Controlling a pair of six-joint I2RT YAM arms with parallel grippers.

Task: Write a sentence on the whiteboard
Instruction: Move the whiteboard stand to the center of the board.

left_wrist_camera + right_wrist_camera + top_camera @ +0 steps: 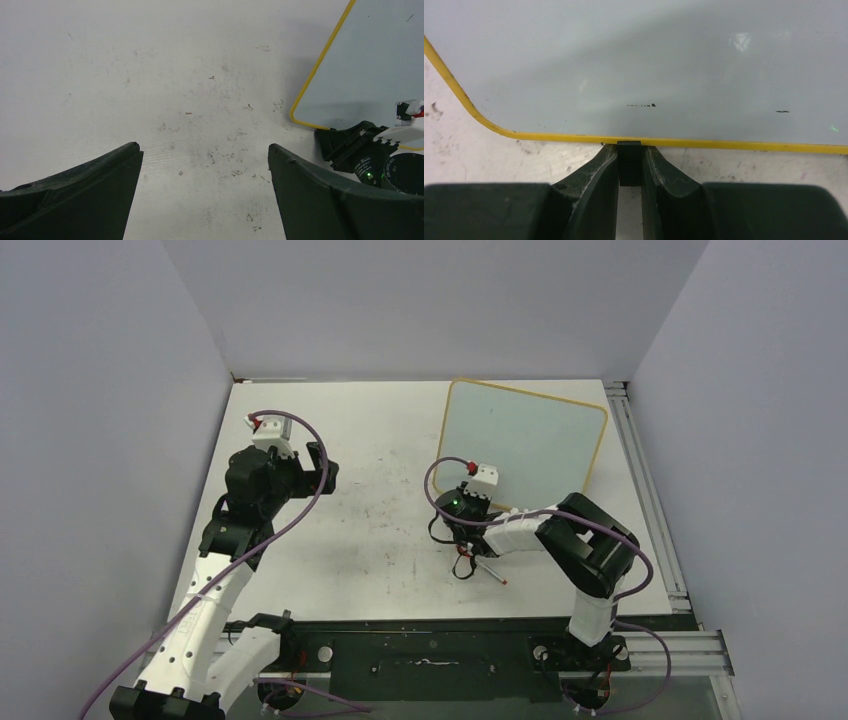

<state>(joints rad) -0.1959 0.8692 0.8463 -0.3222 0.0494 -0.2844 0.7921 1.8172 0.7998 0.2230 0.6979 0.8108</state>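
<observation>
1. Right gripper (629, 152): jaws narrowed, pinching a small black clip foot (629, 170).
2. Clip foot: sits at the near edge of the whiteboard (649, 60), touching its yellow frame.
3. Whiteboard: rests on the far right part of the tabletop (150, 75); pale bluish surface, rounded corners, a few small dark specks.
4. Marker (490, 573): slim, red-tipped, lying loose on the tabletop just beside the right wrist, apart from the board.
5. Left gripper (203, 150): jaws spread wide with nothing between them, above scuffed tabletop, left of the board.
</observation>
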